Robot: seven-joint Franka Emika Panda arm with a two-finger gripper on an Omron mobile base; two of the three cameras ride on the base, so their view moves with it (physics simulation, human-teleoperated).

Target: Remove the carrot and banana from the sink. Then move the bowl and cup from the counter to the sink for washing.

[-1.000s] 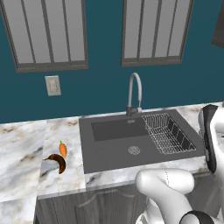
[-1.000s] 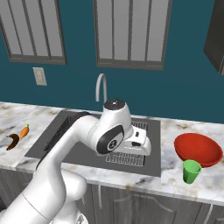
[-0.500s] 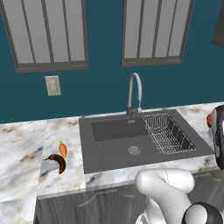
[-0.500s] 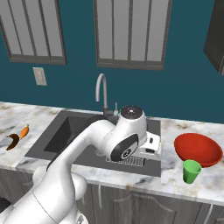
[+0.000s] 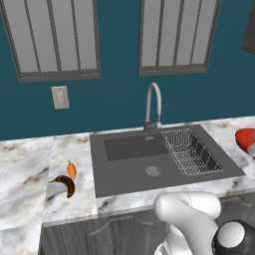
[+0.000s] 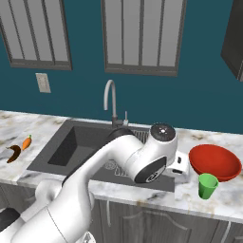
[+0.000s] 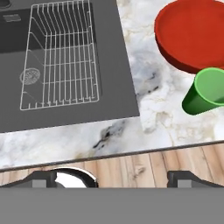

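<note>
On the table point(image 6: 223, 199) right of the sink point(image 6: 66, 142), hand point(image 7: 112, 177) wide open, now swung closer to red bowl point(image 6: 214, 162) and green cup point(image 6: 207, 185), carrot point(image 5: 71, 170) and banana point(image 5: 64, 185) unmoved.

Rendered home kitchen. Marked by veined marble counter point(image 5: 25, 169) over dark grey cabinets point(image 6: 142, 223), dark basin sink point(image 5: 124, 169) with curved steel faucet point(image 5: 153, 102) and wire rack point(image 7: 61, 57), shuttered windows point(image 5: 52, 37) on teal wall, wall outlet point(image 5: 60, 97), wood-plank floor point(image 7: 144, 164). Tableware and produce lying on the counter.
</note>
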